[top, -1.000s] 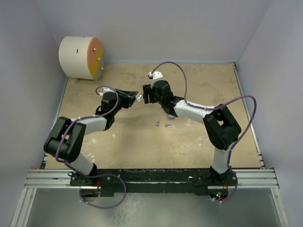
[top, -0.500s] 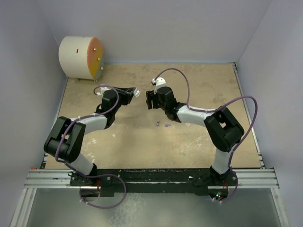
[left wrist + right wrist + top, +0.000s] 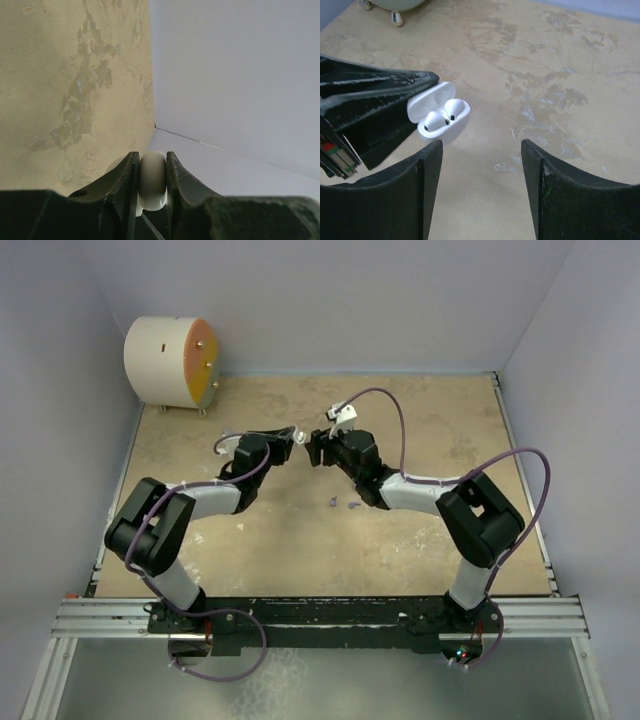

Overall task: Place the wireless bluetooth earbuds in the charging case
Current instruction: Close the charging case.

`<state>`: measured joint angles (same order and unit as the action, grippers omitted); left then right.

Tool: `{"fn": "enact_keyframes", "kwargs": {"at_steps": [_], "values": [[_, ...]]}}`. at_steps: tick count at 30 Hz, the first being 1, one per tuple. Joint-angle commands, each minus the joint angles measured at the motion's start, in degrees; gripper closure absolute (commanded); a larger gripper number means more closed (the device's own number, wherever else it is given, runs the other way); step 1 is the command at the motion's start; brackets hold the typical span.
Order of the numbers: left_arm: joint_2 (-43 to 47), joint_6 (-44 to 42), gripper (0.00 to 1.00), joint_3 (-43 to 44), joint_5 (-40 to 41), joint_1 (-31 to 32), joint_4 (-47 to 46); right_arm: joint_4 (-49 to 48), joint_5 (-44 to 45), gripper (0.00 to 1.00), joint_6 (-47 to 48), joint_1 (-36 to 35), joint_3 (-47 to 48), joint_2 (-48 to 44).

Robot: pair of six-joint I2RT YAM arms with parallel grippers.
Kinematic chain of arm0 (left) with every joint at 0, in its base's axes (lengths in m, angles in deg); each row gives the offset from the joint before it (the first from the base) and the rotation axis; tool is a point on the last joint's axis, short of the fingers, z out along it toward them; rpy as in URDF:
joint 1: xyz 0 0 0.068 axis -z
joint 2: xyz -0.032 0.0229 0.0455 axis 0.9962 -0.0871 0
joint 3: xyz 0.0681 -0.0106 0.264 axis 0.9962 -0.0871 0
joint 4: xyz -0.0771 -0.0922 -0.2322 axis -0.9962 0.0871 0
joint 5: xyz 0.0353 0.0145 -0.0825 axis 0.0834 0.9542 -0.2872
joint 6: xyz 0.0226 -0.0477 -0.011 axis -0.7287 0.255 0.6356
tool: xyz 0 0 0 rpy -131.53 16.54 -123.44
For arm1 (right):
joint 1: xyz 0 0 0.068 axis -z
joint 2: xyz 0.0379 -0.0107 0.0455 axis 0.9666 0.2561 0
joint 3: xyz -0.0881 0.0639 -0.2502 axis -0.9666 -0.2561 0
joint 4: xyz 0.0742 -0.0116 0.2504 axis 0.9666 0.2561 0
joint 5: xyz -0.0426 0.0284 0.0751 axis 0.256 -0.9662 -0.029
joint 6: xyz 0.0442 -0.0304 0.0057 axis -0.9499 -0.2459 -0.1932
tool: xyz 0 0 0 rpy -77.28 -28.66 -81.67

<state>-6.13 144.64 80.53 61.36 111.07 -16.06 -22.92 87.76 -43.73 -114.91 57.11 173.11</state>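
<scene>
Charging case (image 3: pixel 438 116): white, lid open, two white earbuds (image 3: pixel 455 108) seated inside, pinched edge-on by the left gripper (image 3: pixel 151 160) above the table (image 3: pixel 420 540). Two small lilac pieces (image 3: pixel 332 502), unidentifiable, lie at its 6 o'clock. Right gripper (image 3: pixel 481 145), spread and empty, faces it from 3 o'clock. White drum (image 3: pixel 170 362) stands far off at 10 o'clock.

Mottled tan table (image 3: pixel 420 540), white drum (image 3: pixel 170 362) with orange face at far-left corner, two tiny lilac pieces (image 3: pixel 332 502) near centre.
</scene>
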Motion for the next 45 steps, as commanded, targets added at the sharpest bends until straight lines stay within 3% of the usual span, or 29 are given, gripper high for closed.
{"fn": "enact_keyframes", "kwargs": {"at_steps": [1,22,45], "values": [[0.0,5.1,1.00,2.8,5.1,1.1,-0.6,-3.2,-2.4,0.34,1.3,-0.3,3.9,0.9],[-1.1,8.0,1.00,4.3,7.7,3.0,-1.4,-3.5,-1.4,0.34,1.4,-1.1,5.8,4.3],[-1.9,9.7,1.00,4.3,7.7,4.8,0.0,-9.2,11.0,0.34,0.7,-1.1,4.1,5.0]]}}
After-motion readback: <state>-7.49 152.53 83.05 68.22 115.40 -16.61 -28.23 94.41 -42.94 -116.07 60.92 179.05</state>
